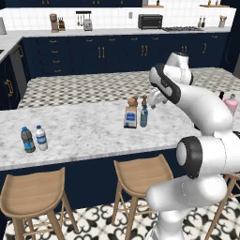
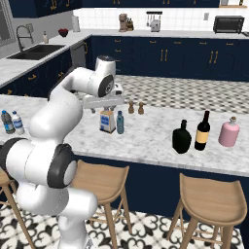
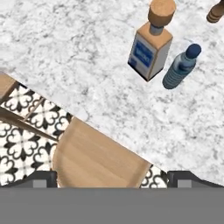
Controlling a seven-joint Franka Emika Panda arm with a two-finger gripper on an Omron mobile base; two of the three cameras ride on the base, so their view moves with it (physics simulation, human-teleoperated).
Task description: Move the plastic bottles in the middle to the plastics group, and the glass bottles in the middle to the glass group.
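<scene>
The square clear bottle (image 1: pixel 131 115) (image 2: pixel 107 120) (image 3: pixel 151 48), cork-stoppered with an orange-blue label, stands mid-counter. Close beside it is the slim blue-grey water bottle (image 1: pixel 144 116) (image 2: pixel 120 122) (image 3: pixel 180 68). My gripper (image 1: pixel 153 100) (image 2: pixel 93 107) (image 3: pixel 112 177) hovers open and empty above the counter's front edge, short of both. The black flask (image 2: pixel 182 137) stands next to the tall wine bottle (image 2: pixel 202 130) and the pink bottle (image 2: pixel 229 132) (image 1: pixel 230 104) at the right. At the far left stand the dark-grey bottle (image 1: pixel 27 140) (image 2: pixel 7 122) and the blue-capped bottle (image 1: pixel 41 138) (image 2: pixel 18 123).
Two small brown shakers (image 2: pixel 131 107) (image 2: pixel 141 108) (image 3: pixel 215 12) stand just behind the middle bottles. Wooden stools (image 1: pixel 139 174) (image 2: pixel 213 199) (image 3: pixel 96 157) line the near side of the marble counter (image 1: pixel 84 131). Beyond it are tiled floor and dark cabinets.
</scene>
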